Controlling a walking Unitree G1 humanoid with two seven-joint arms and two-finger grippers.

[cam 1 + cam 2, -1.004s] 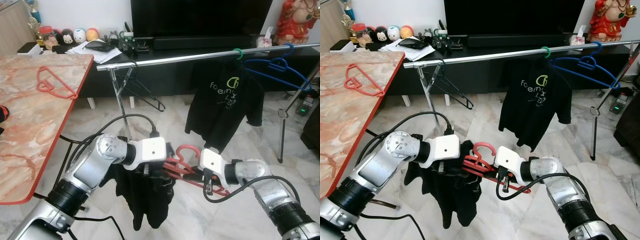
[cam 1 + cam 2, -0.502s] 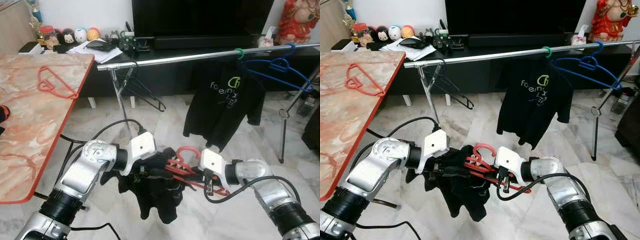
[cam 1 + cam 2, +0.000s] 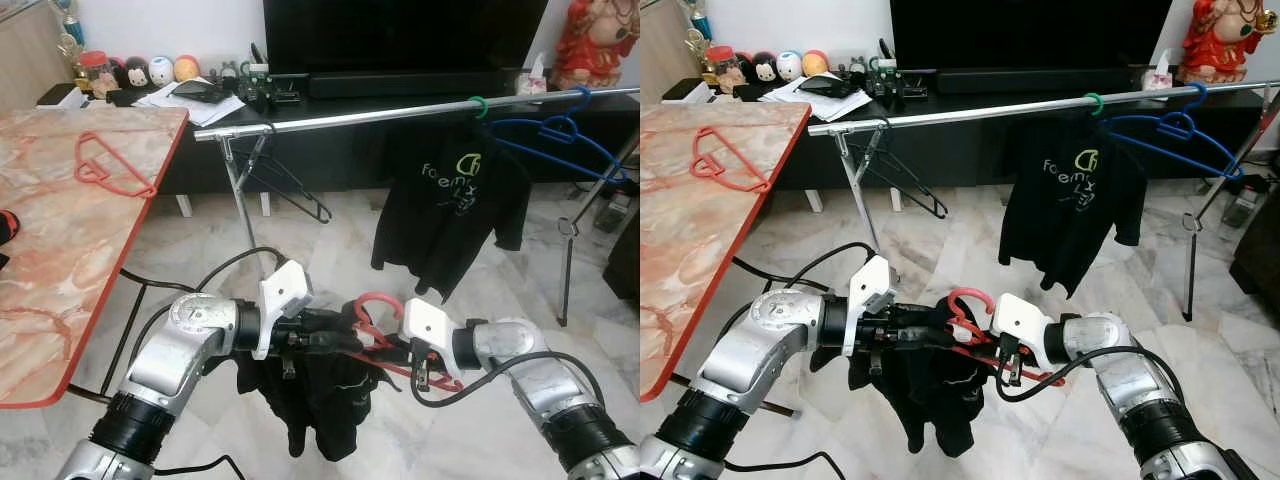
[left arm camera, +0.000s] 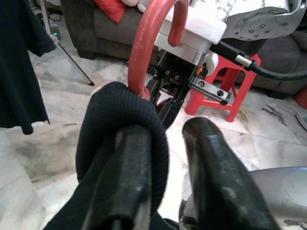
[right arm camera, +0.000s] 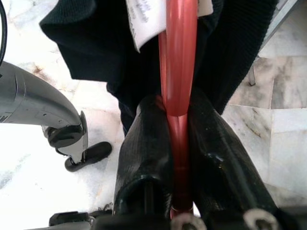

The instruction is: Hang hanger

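Right gripper (image 5: 178,143) clamped on red hanger (image 3: 375,320), held high over the marble floor (image 3: 330,235), well below the clothes rail (image 3: 400,113). Left gripper (image 4: 165,167) spread, one finger (image 4: 127,187) tucked inside the black garment (image 3: 320,395) draped on that hanger

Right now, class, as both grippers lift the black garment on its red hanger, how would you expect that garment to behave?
The black garment is probably floppy: it hangs in loose folds under the red hanger. It seems light, since that thin hanger shows no sag. With fabric draped over one of the left gripper fingers, it may snag.
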